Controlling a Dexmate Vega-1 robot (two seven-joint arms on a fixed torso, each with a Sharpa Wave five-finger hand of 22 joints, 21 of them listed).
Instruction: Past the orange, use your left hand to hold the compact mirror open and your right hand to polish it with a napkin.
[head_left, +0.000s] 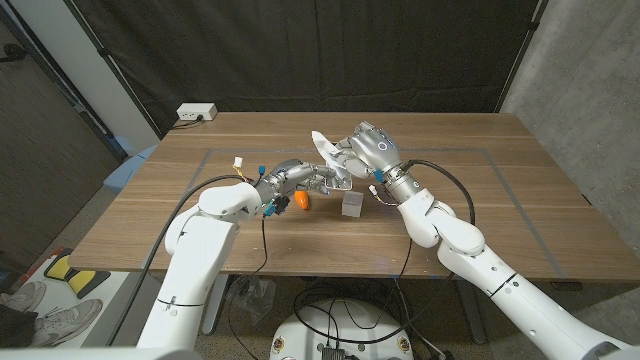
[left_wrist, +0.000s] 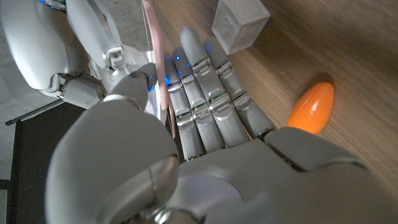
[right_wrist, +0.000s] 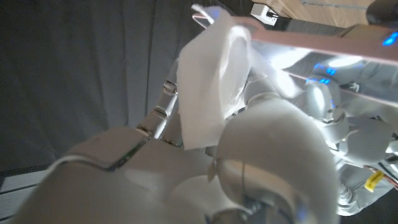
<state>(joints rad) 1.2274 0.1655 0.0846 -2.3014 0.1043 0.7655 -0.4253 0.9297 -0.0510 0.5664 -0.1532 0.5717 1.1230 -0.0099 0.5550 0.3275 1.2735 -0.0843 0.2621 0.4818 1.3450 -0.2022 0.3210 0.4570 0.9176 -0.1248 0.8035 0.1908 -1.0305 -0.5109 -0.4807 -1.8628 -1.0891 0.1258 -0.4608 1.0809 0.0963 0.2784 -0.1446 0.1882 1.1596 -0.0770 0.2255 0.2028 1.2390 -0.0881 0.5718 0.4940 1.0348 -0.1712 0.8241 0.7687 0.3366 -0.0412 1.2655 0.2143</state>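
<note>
Past the small orange (head_left: 299, 201), my left hand (head_left: 322, 181) holds the compact mirror (head_left: 341, 178) upright and open above the wooden table (head_left: 480, 215). In the left wrist view its fingers (left_wrist: 205, 93) lie along the mirror's thin pinkish edge (left_wrist: 155, 56), with the orange (left_wrist: 311, 107) beside them. My right hand (head_left: 367, 150) grips a white napkin (head_left: 323, 146) and presses it against the mirror from the far side. The right wrist view shows the napkin (right_wrist: 208, 87) folded over my right hand (right_wrist: 267, 149), close to the mirror's rim (right_wrist: 323, 43).
A grey cube (head_left: 352, 206) stands just right of the orange, close under both hands; it is also in the left wrist view as the cube (left_wrist: 239, 25). A white power strip (head_left: 197, 112) lies at the table's far left edge. A person's shoes (head_left: 40, 315) are on the floor at the left.
</note>
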